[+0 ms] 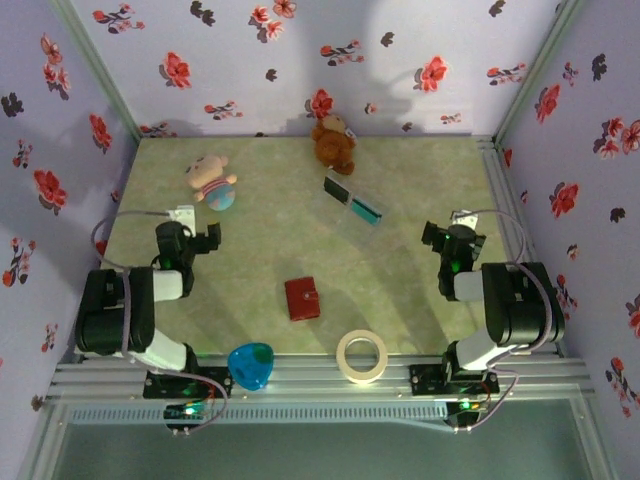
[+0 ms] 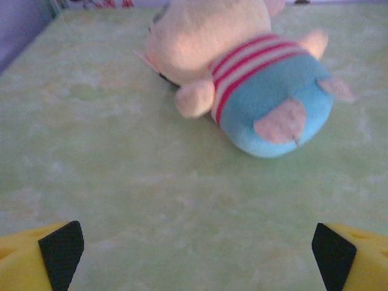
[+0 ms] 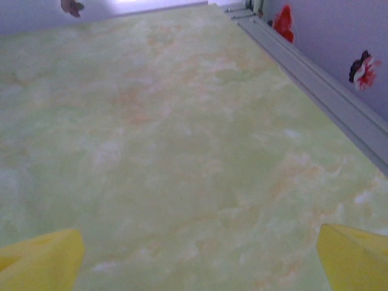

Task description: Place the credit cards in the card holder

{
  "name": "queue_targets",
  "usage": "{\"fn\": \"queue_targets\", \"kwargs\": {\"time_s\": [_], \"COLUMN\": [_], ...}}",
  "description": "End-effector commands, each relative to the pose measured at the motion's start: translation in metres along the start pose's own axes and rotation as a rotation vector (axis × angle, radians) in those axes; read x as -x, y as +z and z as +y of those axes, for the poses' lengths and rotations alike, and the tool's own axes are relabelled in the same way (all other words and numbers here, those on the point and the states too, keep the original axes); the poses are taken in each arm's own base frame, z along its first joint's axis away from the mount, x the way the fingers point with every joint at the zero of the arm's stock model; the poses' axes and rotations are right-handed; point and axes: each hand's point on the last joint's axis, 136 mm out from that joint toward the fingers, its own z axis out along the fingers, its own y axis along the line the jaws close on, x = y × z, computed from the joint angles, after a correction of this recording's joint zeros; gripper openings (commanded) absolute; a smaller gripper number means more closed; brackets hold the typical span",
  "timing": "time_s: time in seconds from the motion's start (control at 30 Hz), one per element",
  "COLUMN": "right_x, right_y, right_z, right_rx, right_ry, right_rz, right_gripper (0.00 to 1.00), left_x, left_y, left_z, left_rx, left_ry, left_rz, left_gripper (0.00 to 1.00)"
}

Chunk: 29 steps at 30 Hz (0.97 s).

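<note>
Both arms folded low at near desk (image 1: pixel 400 290) edge. Left end effector (image 1: pixel 190 238) and right end effector (image 1: pixel 455 242) wide open, empty. Card holder (image 1: pixel 302 298) lies between them, untouched. Credit cards (image 1: pixel 355 200) farther back, close together.

Overhead light is even and cool, tinting the top view violet, with pale patches high on the back wall (image 1: pixel 330 40). Shadows on the worktop (image 1: pixel 400 290) are soft and faint. Both wrist views lack sharpness. The plush toy (image 2: pixel 242 79) is blurred, and the right wrist view looks washed out.
</note>
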Motion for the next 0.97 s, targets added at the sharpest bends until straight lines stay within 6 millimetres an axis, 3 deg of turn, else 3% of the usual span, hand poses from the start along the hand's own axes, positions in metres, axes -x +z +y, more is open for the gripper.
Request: {"fn": "queue_targets", "kwargs": {"time_s": [0.0, 0.1, 0.37, 0.93], "right_x": [0.015, 0.015, 0.015, 0.014], "right_y": [0.002, 0.002, 0.004, 0.005], "right_z": [-0.004, -0.004, 0.009, 0.012], "right_rx": [-0.041, -0.039, 0.026, 0.056], "right_ry": [0.021, 0.021, -0.009, -0.010], "right_rz": [-0.038, -0.040, -0.018, -0.009], "right_gripper": [0.99, 0.99, 0.99, 0.99], "left_x": [0.016, 0.017, 0.016, 0.017], "left_y": [-0.002, -0.001, 0.000, 0.000], "left_z": [-0.002, 0.007, 0.006, 0.006], "left_rx": [-0.021, 0.031, 0.028, 0.029], "left_ry": [-0.011, -0.037, -0.031, -0.032], "left_rz": [-0.084, -0.091, -0.075, -0.078], "left_gripper": [1.00, 1.00, 1.00, 1.00]}}
